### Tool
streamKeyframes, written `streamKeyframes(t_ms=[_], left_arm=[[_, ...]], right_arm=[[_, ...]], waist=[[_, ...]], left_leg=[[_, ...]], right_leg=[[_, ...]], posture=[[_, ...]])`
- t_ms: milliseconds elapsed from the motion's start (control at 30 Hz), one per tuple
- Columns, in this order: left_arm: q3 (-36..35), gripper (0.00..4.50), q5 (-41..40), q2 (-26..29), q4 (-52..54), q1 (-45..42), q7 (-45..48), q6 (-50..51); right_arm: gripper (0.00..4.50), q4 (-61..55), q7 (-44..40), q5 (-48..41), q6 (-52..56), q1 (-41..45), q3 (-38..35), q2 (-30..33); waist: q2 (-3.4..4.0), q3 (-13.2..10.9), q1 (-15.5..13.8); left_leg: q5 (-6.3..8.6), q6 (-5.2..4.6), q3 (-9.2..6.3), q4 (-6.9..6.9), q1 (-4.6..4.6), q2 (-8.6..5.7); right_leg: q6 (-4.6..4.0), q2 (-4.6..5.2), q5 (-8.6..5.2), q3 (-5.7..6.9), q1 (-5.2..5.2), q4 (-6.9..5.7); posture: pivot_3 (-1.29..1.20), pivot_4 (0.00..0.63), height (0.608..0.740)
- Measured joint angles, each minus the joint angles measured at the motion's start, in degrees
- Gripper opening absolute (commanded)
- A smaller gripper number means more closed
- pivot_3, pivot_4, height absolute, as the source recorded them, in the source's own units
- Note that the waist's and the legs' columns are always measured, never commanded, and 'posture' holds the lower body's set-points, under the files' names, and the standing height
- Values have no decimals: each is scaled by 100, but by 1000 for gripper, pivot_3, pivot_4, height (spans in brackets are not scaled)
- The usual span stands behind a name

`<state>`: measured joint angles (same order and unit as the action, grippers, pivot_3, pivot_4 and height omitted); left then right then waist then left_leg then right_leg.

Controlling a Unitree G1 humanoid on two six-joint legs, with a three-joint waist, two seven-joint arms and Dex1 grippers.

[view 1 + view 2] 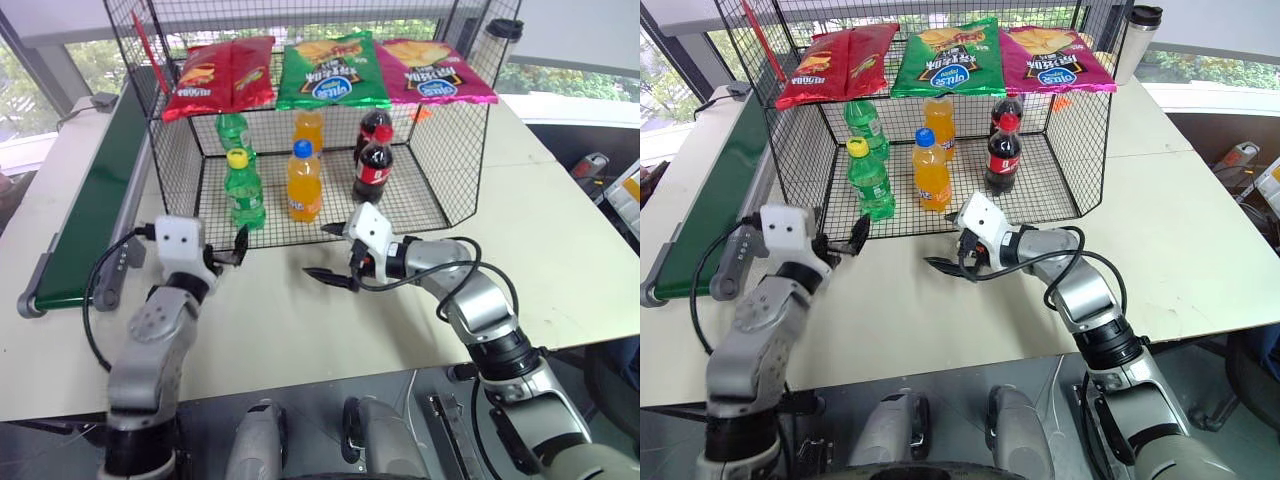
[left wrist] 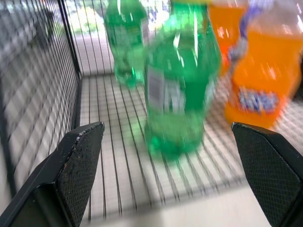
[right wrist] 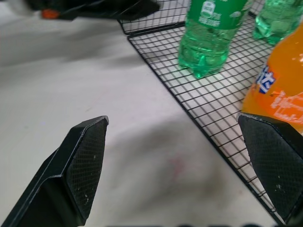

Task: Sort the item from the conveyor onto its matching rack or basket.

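Observation:
The item, a green bottle with a yellow cap point(image 1: 243, 190), stands upright on the mesh floor at the front left of the black wire cage point(image 1: 462, 150). My left gripper point(image 1: 222, 256) hangs open just in front of the cage's open front, level and pointing at the bottle point(image 2: 180, 94), with nothing between its fingers point(image 2: 80, 161). To its right, my right gripper point(image 1: 318, 251) stands open over the bare table, empty, in front of the cage edge. The right wrist view shows the same bottle point(image 3: 210, 33). The dark-green conveyor point(image 1: 95, 200) runs along the table's left side with nothing on it.
Inside the cage stand a second green bottle point(image 1: 232, 130), two orange drinks point(image 1: 303, 185), and two colas point(image 1: 373, 170). Three chip bags point(image 1: 333, 70) lie on the cage's upper shelf. A tumbler point(image 1: 503, 30) stands at the back right. The cage's left mesh wall point(image 2: 33, 94) is close beside the left gripper.

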<state>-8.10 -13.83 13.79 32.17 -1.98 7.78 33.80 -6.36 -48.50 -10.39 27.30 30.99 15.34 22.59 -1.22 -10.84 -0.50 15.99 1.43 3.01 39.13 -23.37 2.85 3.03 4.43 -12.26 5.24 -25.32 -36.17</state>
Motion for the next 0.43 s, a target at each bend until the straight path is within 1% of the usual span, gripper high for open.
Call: streamKeyframes(t_ms=[100,267,433], left_arm=[[-14,4461,-140,35,472,676,81,199],[-42,4461,-221,53,933,1352,121,345],[-41,4461,-271,-36,957,1460,78,370]], right_arm=[[4500,-83,-146,-168,-5,-144,-22,24],[4500,-489,-479,-638,6,-371,-166,157],[4500,-537,-708,-897,116,-536,-263,412]], waist=[[0,0,-9],[1,0,-24],[1,0,-19]], left_leg=[[0,0,0,0,0,0],[0,0,-4,3,0,0],[0,0,-3,2,1,-1]], right_leg=[[-2,2,-1,-1,0,2],[-18,3,-12,0,2,4],[-21,2,-13,0,0,4]], posture=[[0,150,740],[0,150,740],[0,150,740]])
